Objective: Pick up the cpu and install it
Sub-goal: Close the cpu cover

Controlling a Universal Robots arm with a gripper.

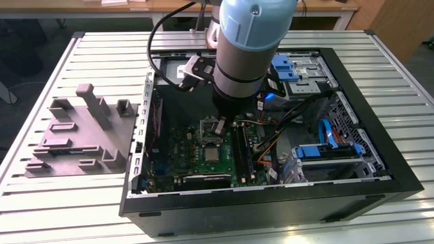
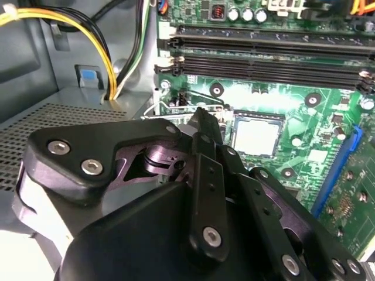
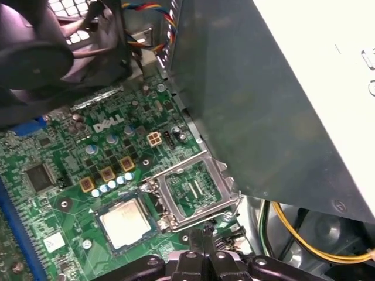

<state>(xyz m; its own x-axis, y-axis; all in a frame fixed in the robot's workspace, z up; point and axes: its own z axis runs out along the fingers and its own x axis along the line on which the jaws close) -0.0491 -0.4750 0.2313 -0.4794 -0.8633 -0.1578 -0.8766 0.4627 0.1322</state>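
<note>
The cpu (image 1: 212, 152) (image 2: 256, 136) (image 3: 125, 222), a pale silvery square chip, lies flat in its socket on the green motherboard (image 1: 196, 157) inside the open computer case. My gripper (image 1: 219, 133) (image 2: 202, 114) (image 3: 208, 230) hangs just above the board, beside the chip and apart from it. Its dark fingers are shut with nothing between them. The socket's metal retention frame (image 3: 193, 190) stands flipped open next to the chip, close under my fingertips.
A grey moulded fixture (image 1: 78, 137) sits on the slatted table at the exterior view's left of the case. Memory slots (image 2: 263, 47), yellow cables (image 2: 99, 47), blue drive caddies (image 1: 326, 151) and the black case rim (image 1: 271, 195) crowd the board.
</note>
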